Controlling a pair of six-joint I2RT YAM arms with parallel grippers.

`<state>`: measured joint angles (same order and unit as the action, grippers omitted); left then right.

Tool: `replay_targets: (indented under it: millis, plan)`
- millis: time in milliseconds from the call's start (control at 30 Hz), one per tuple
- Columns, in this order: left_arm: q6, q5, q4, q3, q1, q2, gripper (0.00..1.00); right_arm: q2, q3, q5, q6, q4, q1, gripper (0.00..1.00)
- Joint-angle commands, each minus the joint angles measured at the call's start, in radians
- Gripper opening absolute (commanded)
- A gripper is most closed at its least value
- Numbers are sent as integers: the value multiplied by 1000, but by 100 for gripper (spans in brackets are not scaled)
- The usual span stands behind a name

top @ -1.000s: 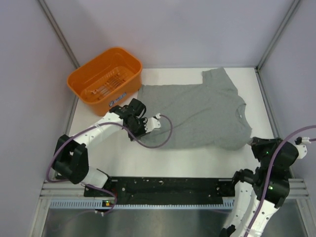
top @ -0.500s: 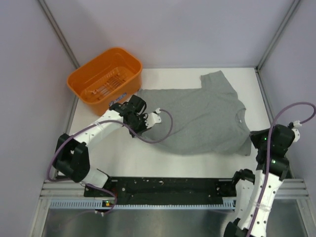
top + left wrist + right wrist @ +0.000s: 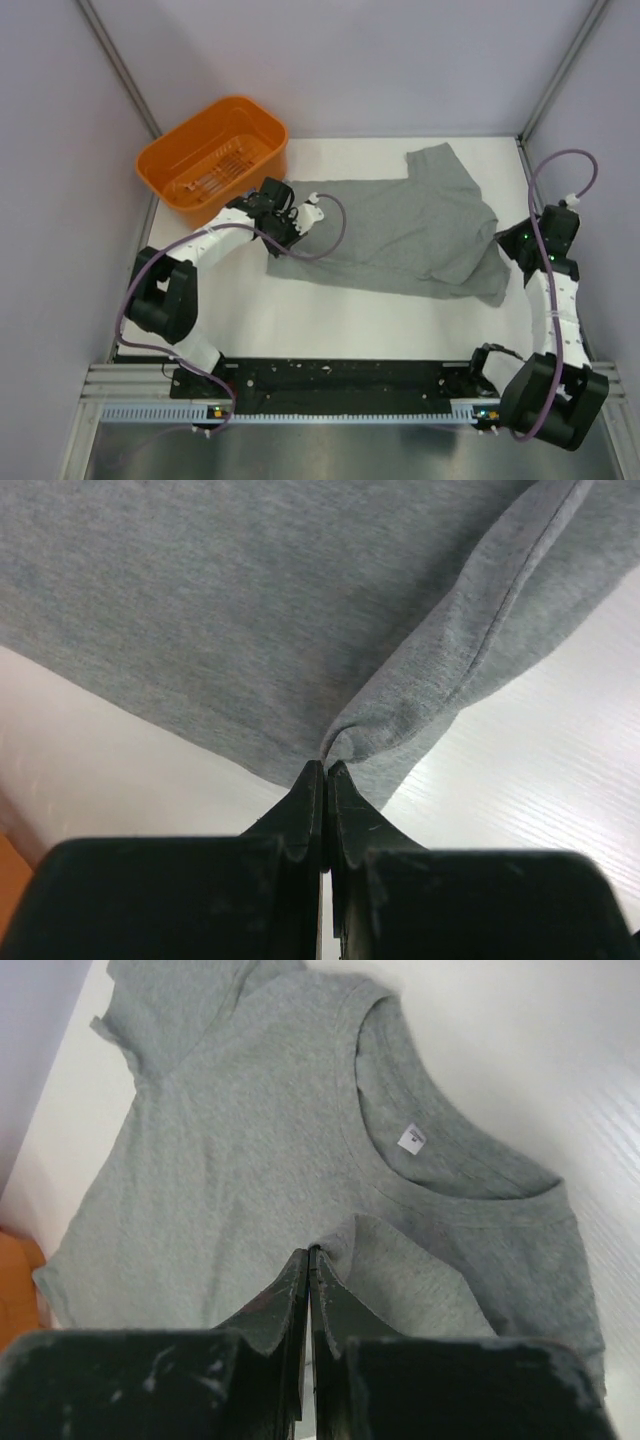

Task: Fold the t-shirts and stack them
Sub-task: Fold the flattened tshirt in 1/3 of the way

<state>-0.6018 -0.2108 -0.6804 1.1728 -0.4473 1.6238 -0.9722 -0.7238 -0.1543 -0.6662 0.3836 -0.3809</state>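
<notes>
Near orange basket (image 3: 258, 130), t-shirt (image 3: 400, 230) in pinch of left hand (image 3: 326, 772) and right hand (image 3: 308, 1255).

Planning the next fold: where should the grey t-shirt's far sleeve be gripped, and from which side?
Probably its cuff edge, from the far side: the far sleeve lies flat, its open hem pointing that way. The left tool and right tool are shut on the t-shirt elsewhere.
</notes>
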Motion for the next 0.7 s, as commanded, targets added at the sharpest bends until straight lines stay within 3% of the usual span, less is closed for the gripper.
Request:
replay_targets:
  millis: [0, 667]
  plan:
    - [63, 33, 59, 34, 44, 16, 0, -89, -48, 4, 59, -141, 50, 0]
    - [88, -3, 30, 53, 78, 82, 0, -197, -201, -2, 194, -172, 51, 0]
